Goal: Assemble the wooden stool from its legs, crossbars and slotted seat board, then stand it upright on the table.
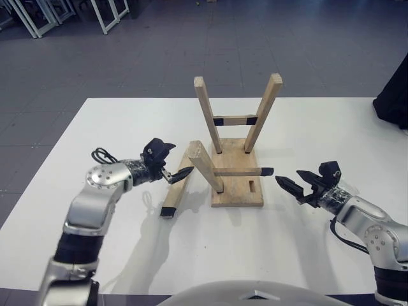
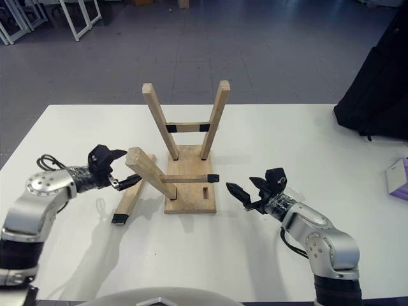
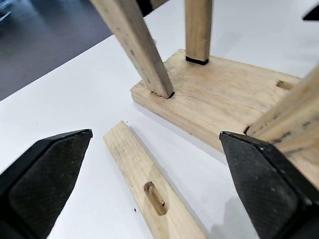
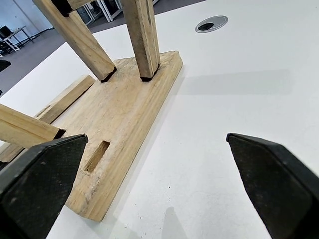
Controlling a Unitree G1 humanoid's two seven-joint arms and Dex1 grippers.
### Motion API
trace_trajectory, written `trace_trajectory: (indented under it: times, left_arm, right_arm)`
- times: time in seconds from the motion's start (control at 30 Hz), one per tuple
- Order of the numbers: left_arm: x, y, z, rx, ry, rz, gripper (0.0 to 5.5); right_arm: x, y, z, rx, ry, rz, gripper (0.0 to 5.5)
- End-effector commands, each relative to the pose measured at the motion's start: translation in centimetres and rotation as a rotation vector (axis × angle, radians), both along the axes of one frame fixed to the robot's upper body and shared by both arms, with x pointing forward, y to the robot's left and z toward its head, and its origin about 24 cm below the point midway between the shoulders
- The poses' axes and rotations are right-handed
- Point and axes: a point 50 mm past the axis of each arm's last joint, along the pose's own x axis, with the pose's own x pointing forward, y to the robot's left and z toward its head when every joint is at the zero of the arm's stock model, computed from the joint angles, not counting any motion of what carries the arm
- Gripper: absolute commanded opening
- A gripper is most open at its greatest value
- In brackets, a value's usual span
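A: I'd say you're at the last leg. Three legs (image 1: 266, 108) stand in the seat board (image 1: 239, 190), and the fourth leg (image 1: 176, 188) lies on the counter (image 1: 127, 127) just left of the board.

B: Next you lift it into the empty slot (image 1: 253, 186) at the board's near right. Your left pincer (image 1: 182, 172) gapes wide over that leg, gripping nothing. Your right pincer (image 1: 290, 181), right of the board, is spread and empty too.
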Motion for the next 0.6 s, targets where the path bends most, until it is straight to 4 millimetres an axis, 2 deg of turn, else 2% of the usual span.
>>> trace_trajectory:
  times: [0.03, 0.2, 0.33, 0.47, 0.6]
  left_arm:
    - [-3.9, -0.2, -2.3, 0.001, 0.136, 0.416, 4.72]
    - [-4.7, -0.8, -3.4, 0.015, 0.235, 0.426, 4.72]
    - [-6.3, -0.1, -6.8, 0.051, 0.390, 0.403, 4.72]
    - [-7.0, 0.6, -9.1, 0.067, 0.443, 0.415, 4.17]
    - [-6.0, 0.3, -8.5, 0.038, 0.349, 0.414, 3.46]
  right_arm:
    - [-0.7, 1.5, 1.3, -0.009, -0.024, -0.037, 5.17]
    - [-0.6, 1.9, 1.5, -0.019, -0.015, -0.035, 5.17]
    - [-0.5, 1.9, 1.5, -0.019, -0.015, -0.046, 5.17]
    - [0.1, 1.9, 1.9, -0.024, -0.027, -0.052, 5.17]
    - [1.0, 1.4, 2.6, -0.043, -0.038, -0.062, 5.17]
